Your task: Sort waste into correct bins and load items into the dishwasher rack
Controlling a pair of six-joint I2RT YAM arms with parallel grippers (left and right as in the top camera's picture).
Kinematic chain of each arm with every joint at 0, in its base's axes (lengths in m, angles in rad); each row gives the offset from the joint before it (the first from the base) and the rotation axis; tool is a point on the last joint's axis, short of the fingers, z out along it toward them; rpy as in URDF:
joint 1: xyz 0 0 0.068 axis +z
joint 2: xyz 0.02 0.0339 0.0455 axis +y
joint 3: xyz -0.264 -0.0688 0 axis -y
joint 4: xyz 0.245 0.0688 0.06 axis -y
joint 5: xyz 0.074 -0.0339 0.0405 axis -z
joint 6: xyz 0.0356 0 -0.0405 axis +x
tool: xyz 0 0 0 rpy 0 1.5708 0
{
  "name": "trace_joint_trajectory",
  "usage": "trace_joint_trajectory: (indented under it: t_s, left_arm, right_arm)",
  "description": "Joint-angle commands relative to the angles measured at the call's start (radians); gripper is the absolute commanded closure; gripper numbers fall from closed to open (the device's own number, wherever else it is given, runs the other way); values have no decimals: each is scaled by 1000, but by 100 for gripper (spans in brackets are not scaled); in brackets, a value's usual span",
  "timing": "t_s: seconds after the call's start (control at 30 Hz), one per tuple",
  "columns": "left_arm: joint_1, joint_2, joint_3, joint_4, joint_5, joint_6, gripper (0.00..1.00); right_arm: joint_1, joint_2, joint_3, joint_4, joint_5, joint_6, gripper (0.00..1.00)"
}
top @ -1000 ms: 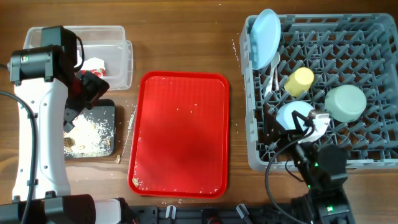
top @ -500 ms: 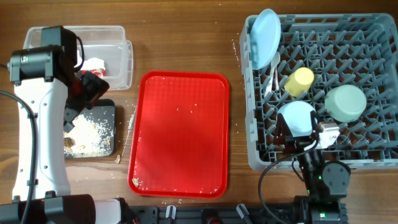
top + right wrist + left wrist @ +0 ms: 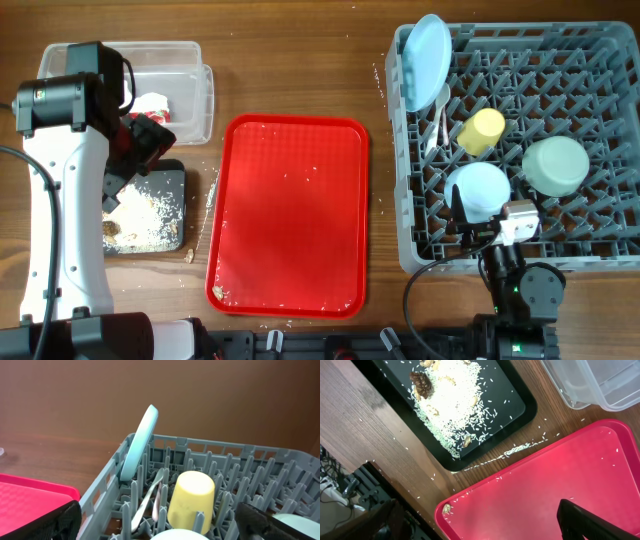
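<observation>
The grey dishwasher rack (image 3: 600,60) holds the light blue plate (image 3: 425,60) on edge, the white spoon (image 3: 438,115), the yellow-green cup (image 3: 481,131), the pale green dish (image 3: 555,165) and the light blue bowl (image 3: 478,187). My right gripper (image 3: 490,225) is open and empty at the rack's front edge, over the front part of the bowl. In the right wrist view the plate (image 3: 140,442), spoon (image 3: 147,497) and cup (image 3: 192,495) stand ahead of it. My left gripper (image 3: 150,140) is open and empty between the clear box (image 3: 190,60) and the black tray (image 3: 172,180). Food scraps (image 3: 450,405) lie in the black tray (image 3: 520,405).
A flat red tray (image 3: 290,215) with a few crumbs lies in the middle and also shows in the left wrist view (image 3: 545,485). A red-and-white wrapper with white tissue (image 3: 152,103) lies in the clear box. Stray grains lie on the wood beside the black tray.
My right gripper has moved a little to the right at the rack's front edge. The left arm has not moved.
</observation>
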Motion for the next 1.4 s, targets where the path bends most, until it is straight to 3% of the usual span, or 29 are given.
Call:
trace_joint_trajectory:
  t_s: [0.0,0.87,0.93,1.1,1.37]
  left_arm:
    - [4,-7,10,0,-13,1,0]
    - [3,-42,9,-1,-8,1,0]
    - [-10,-116,-12,20,9,2,0]
    - [-81,-379,-241,259,7,158,0]
    - [-124,-915,-807,652,116,316,0]
  right_arm:
    - [-5,-15,-7,3,9,-25,0]
    - [-5,-10,-7,3,9,-25,0]
    - [-5,-10,-7,3,9,-24,0]
    - [-5,-10,-7,3,9,-25,0]
    - [-5,-10,-7,3,9,-24,0]
